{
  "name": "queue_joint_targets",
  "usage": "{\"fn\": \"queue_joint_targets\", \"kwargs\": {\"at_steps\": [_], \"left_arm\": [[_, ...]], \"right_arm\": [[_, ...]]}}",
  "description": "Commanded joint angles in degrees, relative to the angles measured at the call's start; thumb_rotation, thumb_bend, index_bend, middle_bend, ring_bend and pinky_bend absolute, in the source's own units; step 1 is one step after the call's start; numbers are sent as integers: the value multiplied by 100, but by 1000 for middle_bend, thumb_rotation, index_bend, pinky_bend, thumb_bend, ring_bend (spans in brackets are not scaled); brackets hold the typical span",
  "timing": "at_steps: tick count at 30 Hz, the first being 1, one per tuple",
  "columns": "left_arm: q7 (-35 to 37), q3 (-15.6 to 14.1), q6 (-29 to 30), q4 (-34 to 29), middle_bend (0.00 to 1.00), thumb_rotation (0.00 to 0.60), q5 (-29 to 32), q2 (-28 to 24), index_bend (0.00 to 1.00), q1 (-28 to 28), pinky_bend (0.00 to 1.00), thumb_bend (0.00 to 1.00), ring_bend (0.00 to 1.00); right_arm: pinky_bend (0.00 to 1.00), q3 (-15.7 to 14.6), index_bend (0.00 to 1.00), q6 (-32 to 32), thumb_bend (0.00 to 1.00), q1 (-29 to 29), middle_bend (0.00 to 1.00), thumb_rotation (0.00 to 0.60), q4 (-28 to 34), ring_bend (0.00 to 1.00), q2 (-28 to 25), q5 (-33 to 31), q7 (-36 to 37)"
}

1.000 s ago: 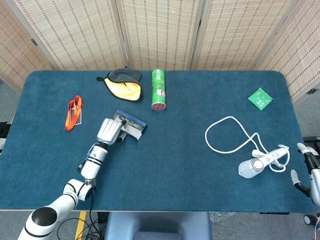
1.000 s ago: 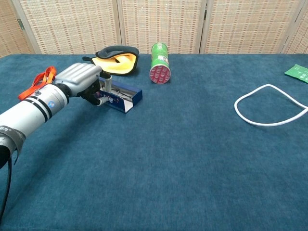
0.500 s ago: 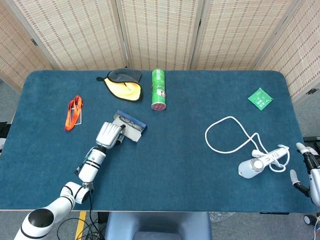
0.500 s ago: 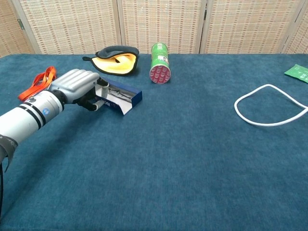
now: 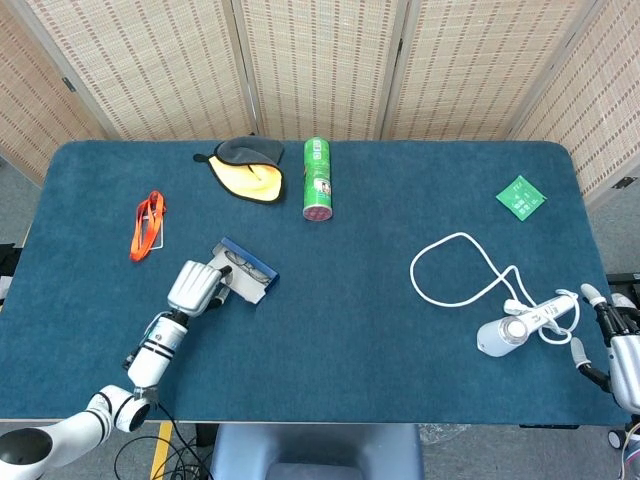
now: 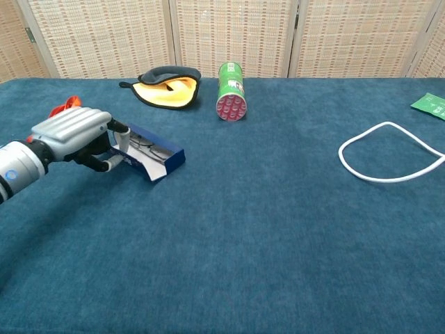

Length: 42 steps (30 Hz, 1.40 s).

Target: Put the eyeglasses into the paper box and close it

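An open blue and white paper box [image 5: 247, 282] [image 6: 154, 157] lies on the blue table left of centre, and the eyeglasses [image 5: 251, 268] [image 6: 144, 145] are inside it. My left hand [image 5: 194, 287] [image 6: 71, 132] grips the box's near left end, fingers curled around it. The box's flap stands open and it is tilted a little. My right hand [image 5: 612, 342] sits at the table's front right corner, fingers apart and holding nothing; the chest view does not show it.
A green can [image 5: 318, 178] [image 6: 230, 90] lies on its side at the back, beside a yellow and black cloth [image 5: 250, 172] [image 6: 167, 88]. An orange lanyard [image 5: 147, 226] lies at the left. A white cable [image 5: 455, 272] [image 6: 386, 154] and white device [image 5: 508, 331] lie near my right hand. A green card [image 5: 520, 196] sits back right.
My left hand has drawn back toward the front left, dragging the box with the eyeglasses along. The right hand shifted slightly.
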<state>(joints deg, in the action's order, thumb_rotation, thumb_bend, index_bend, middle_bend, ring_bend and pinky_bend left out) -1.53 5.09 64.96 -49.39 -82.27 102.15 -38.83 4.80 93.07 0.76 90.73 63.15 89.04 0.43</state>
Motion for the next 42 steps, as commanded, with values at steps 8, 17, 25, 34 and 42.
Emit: {"fn": "queue_joint_targets", "kwargs": {"at_steps": [8,17,25,34,42], "left_arm": [[-558,-149,334,-1175,978,600,-88,-811,633,409,975,505,910],[-1161,74,-28,-1208,978,600,-84,-823,595,33,973,502,903],[-1672,272,-496,-1024,975,600,105,-706,576,-327,970,501,895],[-2015,378,-875,-627,966,600,384,-481,483,-540,968,496,888],[-2261,499,-940,-467,958,600,644,-362,213,-599,967,461,878]], "right_arm": [[244,2,100,-28,421,-66,255,600,17,409,21,73,-3],[244,-7,100,-9,421,-65,255,600,-6,409,21,78,41],[244,-27,100,9,421,-34,255,600,-55,409,43,47,104],[244,-45,100,27,421,0,255,600,-111,409,64,18,149],[244,-48,100,32,421,14,255,600,-132,409,64,5,165]]}}
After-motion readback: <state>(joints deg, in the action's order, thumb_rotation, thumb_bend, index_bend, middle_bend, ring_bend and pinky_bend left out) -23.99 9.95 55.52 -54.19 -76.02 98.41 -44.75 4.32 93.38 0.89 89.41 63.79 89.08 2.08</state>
